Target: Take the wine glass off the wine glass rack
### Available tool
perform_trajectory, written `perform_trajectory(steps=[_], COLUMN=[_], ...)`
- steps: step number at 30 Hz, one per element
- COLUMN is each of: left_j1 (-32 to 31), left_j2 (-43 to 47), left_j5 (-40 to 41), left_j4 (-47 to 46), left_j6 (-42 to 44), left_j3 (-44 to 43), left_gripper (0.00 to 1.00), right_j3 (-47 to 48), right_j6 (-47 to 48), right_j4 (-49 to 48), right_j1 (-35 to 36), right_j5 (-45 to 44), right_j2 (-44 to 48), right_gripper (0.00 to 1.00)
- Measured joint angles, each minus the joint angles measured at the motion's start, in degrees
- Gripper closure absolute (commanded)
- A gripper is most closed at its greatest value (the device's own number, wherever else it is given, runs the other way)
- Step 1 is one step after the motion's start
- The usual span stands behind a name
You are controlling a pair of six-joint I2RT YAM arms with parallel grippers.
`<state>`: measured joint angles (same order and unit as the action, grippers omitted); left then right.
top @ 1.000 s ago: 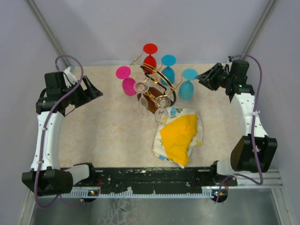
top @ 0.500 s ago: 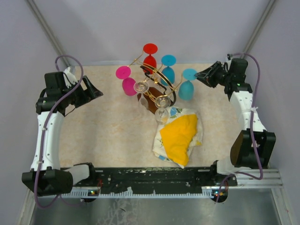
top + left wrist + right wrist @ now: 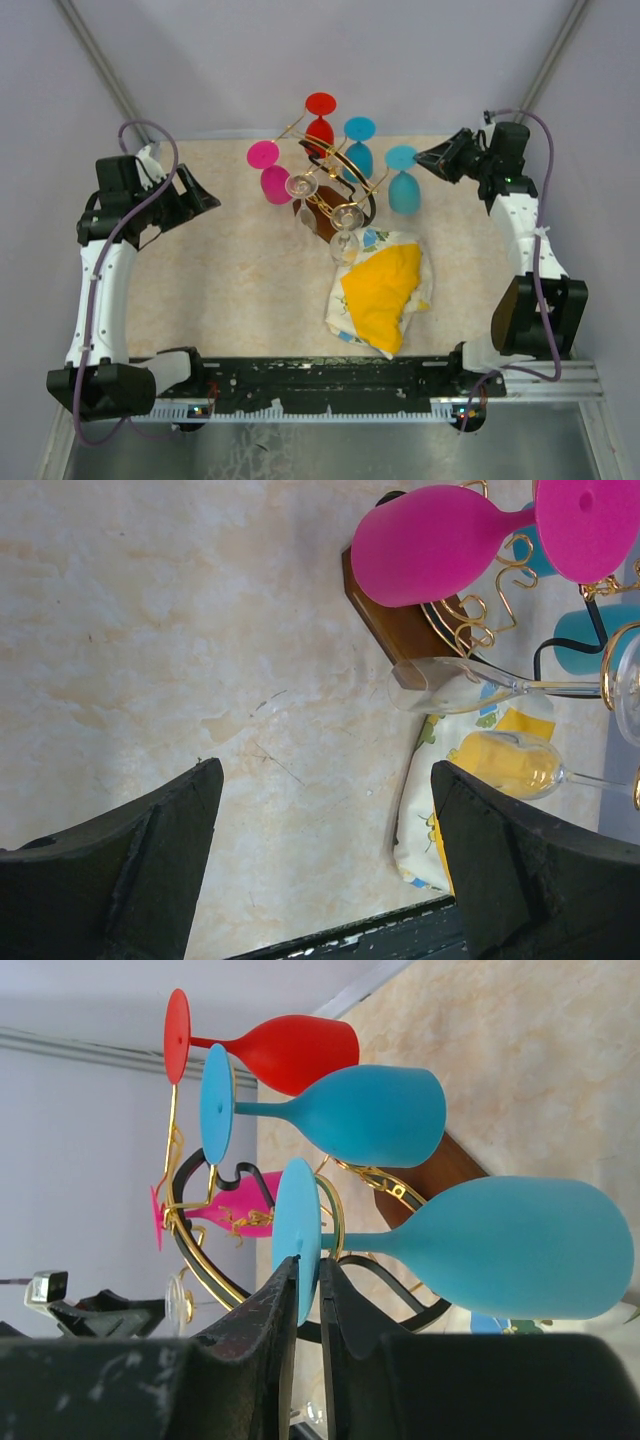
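Note:
The wine glass rack (image 3: 343,178) is gold wire on a dark brown base (image 3: 308,215), mid-table at the back. Coloured and clear glasses hang on it upside down. My right gripper (image 3: 428,159) is at the rack's right end, shut on the foot of a light blue wine glass (image 3: 403,190). In the right wrist view the fingers (image 3: 275,1305) pinch the round foot's edge, and the blue bowl (image 3: 520,1250) points right beside a gold loop (image 3: 336,1222). My left gripper (image 3: 205,196) is open and empty, left of the rack, over the tabletop (image 3: 150,660).
A second blue glass (image 3: 359,145), a red glass (image 3: 320,120), a pink glass (image 3: 270,172) and two clear glasses (image 3: 345,225) hang on the rack. A yellow and white cloth (image 3: 383,290) lies in front of it. Grey walls stand on three sides.
My right gripper has shut on the light blue glass's foot; the glass has shifted slightly. The left arm has not moved.

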<state>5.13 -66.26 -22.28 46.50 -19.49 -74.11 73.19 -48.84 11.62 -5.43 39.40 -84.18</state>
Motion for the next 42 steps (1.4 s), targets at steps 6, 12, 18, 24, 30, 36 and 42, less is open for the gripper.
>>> perform_trajectory(steps=[6,12,18,24,30,36,42], left_j1=[0.0,0.0,0.0,0.0,0.0,0.0,0.0], left_j2=[0.1,0.1,0.4,0.7,0.9,1.1,1.8], left_j5=[0.0,0.0,0.2,0.3,0.3,0.3,0.9], left_j4=[0.0,0.0,0.0,0.0,0.0,0.0,0.1], left_j6=[0.0,0.0,0.0,0.0,0.0,0.0,0.3], left_j3=[0.4,1.0,1.0,1.0,1.1,1.2,1.4], left_gripper=[0.09,0.09,0.09,0.09,0.09,0.08,0.08], right_j3=[0.0,0.0,0.0,-0.7,-4.3,-5.1,-5.1], right_j6=[-0.7,-1.5,-2.4,-4.0,-9.1,-10.8,-10.4], right_j4=[-1.7,-3.7,-5.6,-8.5,-15.3,-17.9,-17.9], right_j1=[0.0,0.5,1.6,2.0,1.9,1.9,1.8], right_j5=[1.4,2.5,3.5,4.1,4.7,4.5,3.9], right_j2=[-0.9,-2.6,-3.5,-3.3,-2.5,-2.5,-2.5], right_gripper=[0.81,0.79,0.91,1.0,1.0,1.0,1.0])
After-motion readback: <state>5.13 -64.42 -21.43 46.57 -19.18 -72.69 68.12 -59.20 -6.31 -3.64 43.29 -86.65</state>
